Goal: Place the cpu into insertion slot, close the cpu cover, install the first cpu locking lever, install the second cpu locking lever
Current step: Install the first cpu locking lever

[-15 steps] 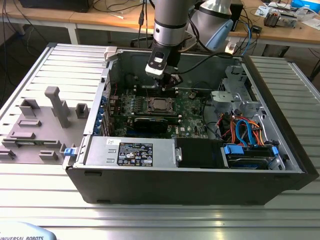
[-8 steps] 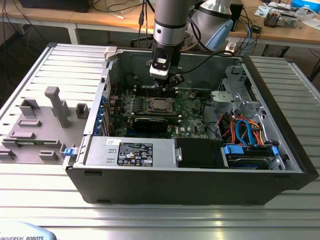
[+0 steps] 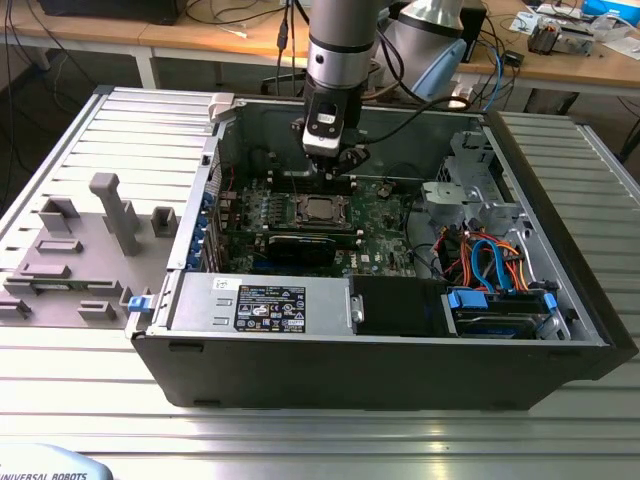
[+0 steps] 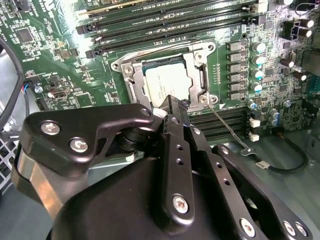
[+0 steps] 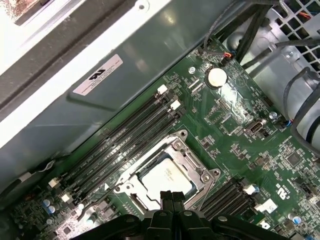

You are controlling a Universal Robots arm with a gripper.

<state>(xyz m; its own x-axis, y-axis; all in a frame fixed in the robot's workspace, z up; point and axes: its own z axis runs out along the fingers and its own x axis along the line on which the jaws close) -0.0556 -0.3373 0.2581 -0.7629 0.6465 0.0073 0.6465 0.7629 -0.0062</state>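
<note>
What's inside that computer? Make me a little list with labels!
place: open black metal computer case on a ribbed grey metal table
chip: flat square silver-grey cpu, sitting in the silvery-rimmed square insertion slot on the green motherboard
cover: thin silvery metal cpu cover, down flat around the chip
gripper: black gripper by the chip's edge, jaws together, holding nothing

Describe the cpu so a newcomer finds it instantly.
Look inside the open computer case at the green motherboard. Near its middle, the silvery cpu cover frames the cpu: a flat, silver-grey square, unlike the long black memory slots beside it.
</note>
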